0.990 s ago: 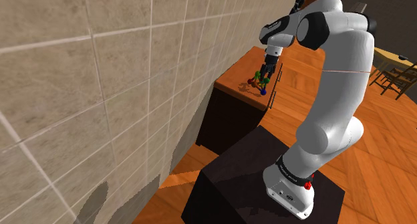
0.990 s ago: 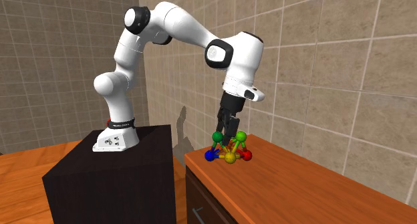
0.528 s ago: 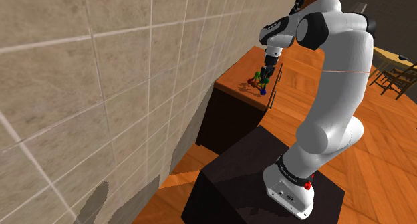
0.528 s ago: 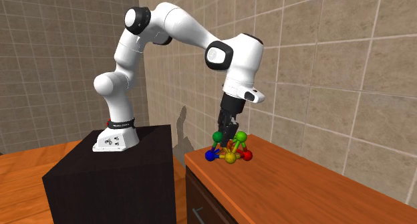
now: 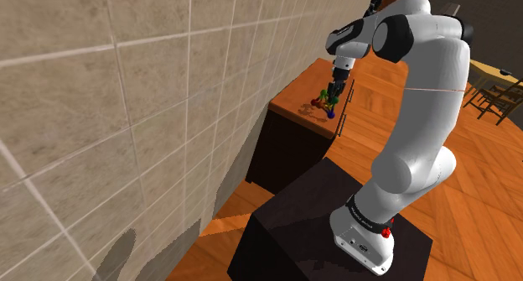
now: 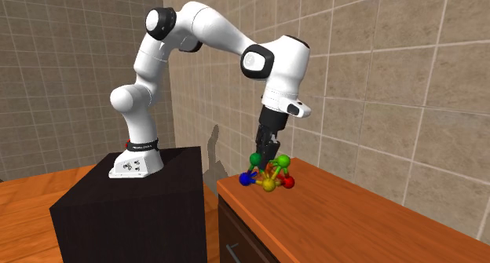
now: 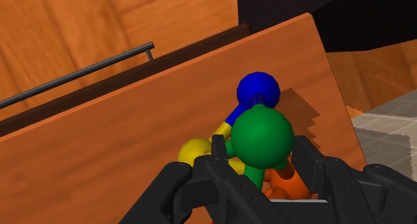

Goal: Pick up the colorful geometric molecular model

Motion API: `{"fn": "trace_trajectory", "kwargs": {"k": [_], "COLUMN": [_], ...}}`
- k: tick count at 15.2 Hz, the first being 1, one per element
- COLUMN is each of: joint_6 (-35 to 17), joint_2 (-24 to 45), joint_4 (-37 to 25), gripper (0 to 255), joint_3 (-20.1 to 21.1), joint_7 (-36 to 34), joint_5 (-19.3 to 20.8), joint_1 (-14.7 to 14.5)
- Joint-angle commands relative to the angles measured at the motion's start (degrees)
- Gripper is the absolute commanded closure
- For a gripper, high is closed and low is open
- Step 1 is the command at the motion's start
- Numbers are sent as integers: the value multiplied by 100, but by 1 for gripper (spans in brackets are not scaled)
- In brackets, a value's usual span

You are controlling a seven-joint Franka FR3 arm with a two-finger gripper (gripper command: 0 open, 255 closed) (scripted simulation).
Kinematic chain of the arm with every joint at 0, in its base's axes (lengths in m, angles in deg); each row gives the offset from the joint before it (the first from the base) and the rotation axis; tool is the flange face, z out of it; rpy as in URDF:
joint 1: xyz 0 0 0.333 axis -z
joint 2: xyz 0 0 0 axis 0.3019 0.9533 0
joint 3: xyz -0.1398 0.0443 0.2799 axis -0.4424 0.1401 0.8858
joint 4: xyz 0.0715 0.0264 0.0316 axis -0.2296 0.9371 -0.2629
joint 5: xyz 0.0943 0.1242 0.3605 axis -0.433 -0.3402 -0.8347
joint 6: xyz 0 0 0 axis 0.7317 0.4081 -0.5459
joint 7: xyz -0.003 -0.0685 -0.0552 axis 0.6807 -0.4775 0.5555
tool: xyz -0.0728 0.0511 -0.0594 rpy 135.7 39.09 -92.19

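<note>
The colorful molecular model (image 6: 269,175), a cluster of balls joined by short rods, sits at the near corner of a dark cabinet's orange wooden top (image 6: 353,214), close to the tiled wall (image 6: 377,65). The white arm (image 6: 204,26) arches over from the black box stand (image 6: 126,206) and points its black gripper (image 6: 269,155) straight down into the model. In the wrist view the two fingers (image 7: 219,152) stand on either side of the large green ball (image 7: 262,137) and press against the model (image 7: 254,129) just beneath it, so the gripper (image 7: 260,149) is clenched on the model. A blue ball (image 7: 258,90) lies beyond the green one, a yellow ball (image 7: 196,152) beside one finger and an orange ball (image 7: 291,182) by the other. The second exterior view also shows a red ball (image 6: 288,181) on the side facing the wall. Whether the model's lowest balls touch the wood cannot be told. A thin metal handle bar (image 7: 73,75) runs along the cabinet's front. In the shoulder view the gripper (image 5: 333,93) and model (image 5: 325,103) appear far off above the cabinet top (image 5: 297,99), with wooden floor (image 5: 469,195) around the stand (image 5: 302,229).
</note>
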Motion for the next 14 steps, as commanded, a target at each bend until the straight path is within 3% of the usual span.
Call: {"fn": "trace_trajectory", "kwargs": {"k": [1, 14], "joint_6": [116, 846], "joint_2": [-57, -348], "joint_4": [-58, -529], "gripper": [255, 255], "joint_3": [-16, -94], "joint_7": [-9, -52], "joint_5": [29, 174], "joint_1": [-8, -35]}}
